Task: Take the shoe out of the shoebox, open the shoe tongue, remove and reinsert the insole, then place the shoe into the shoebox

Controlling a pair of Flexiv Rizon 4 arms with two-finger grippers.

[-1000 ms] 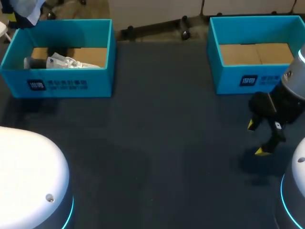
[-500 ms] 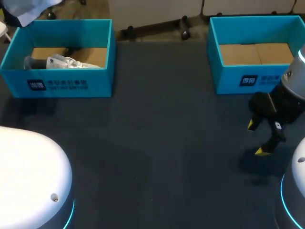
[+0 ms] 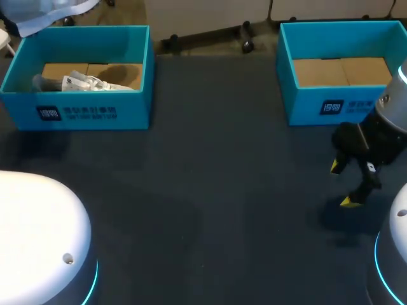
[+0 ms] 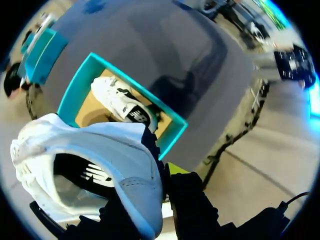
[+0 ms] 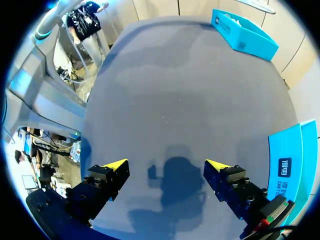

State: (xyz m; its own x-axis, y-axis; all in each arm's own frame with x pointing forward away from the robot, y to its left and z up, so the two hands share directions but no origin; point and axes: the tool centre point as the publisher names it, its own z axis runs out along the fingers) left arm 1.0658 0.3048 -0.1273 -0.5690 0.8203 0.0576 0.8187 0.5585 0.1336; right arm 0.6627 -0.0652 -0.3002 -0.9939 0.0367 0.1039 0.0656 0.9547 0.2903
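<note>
A white shoe (image 4: 95, 150) hangs in my left gripper (image 4: 162, 176), which is shut on the rim at its heel, high above the left teal shoebox (image 4: 67, 97). A second white shoe (image 4: 122, 100) lies inside that box. In the head view the held shoe (image 3: 54, 9) shows at the far left corner, over the left shoebox (image 3: 82, 111) with the other shoe (image 3: 86, 82) in it. My right gripper (image 3: 340, 184) hangs open and empty just above the table, in front of the right teal shoebox (image 3: 331, 105). The right wrist view shows only dark tabletop between its fingers (image 5: 116, 165).
The right shoebox holds only its brown cardboard floor (image 3: 340, 71). My left arm's white housing (image 3: 38, 235) fills the near left corner. Dark tabletop (image 3: 216, 178) stretches between the two boxes.
The held shoe has drifted to the right along the far left edge of the head view. The right arm has kept still.
</note>
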